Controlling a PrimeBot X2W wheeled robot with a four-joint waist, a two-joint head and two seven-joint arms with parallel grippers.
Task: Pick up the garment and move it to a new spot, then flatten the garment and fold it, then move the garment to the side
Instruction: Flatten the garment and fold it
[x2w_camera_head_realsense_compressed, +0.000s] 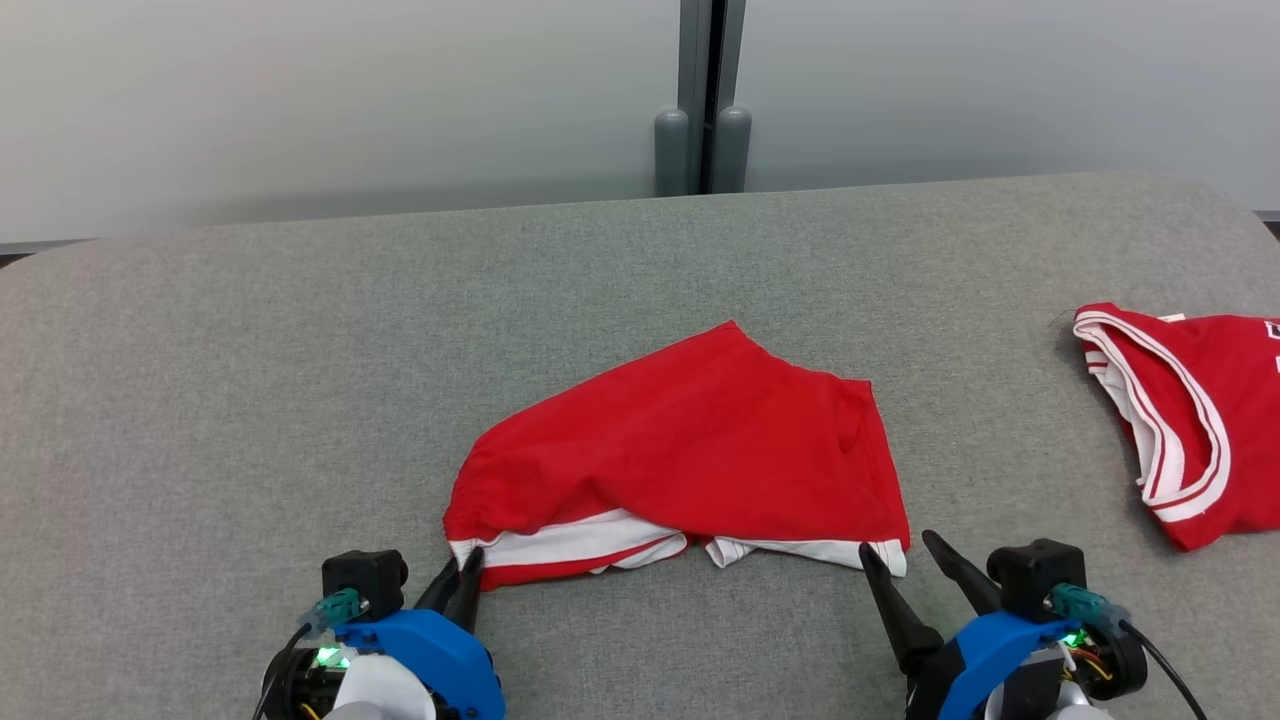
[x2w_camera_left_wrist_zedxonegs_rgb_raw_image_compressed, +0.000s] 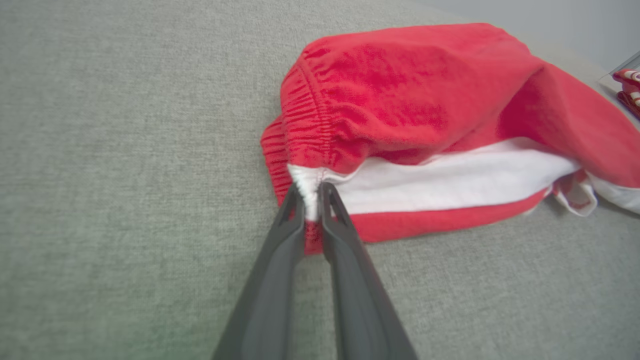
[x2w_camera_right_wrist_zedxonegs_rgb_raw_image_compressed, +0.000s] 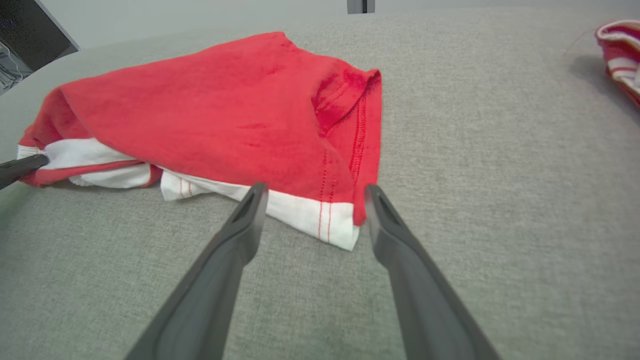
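My left fingers (x2w_camera_left_wrist_zedxonegs_rgb_raw_image_compressed: 287, 230) pinch garment (x2w_camera_head_realsense_compressed: 690, 440) lower-left corner; right fingers (x2w_camera_right_wrist_zedxonegs_rgb_raw_image_compressed: 247, 215) splayed at lower-right corner. Flatten, fold, side-move pending.

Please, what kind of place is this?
Likely a lab or test room for folding practice: a wide grey fabric-covered table, a plain pale wall behind it, and red shorts and another red garment laid out.

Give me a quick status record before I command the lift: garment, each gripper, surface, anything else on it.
garment: red shorts with white trim, lying rumpled, not flat
left gripper: closed on the white trim at the shorts' near left corner
right gripper: open, one finger on each side of the near right corner, not gripping
surface: grey table
other: second red and white garment off to the right, apart from the shorts
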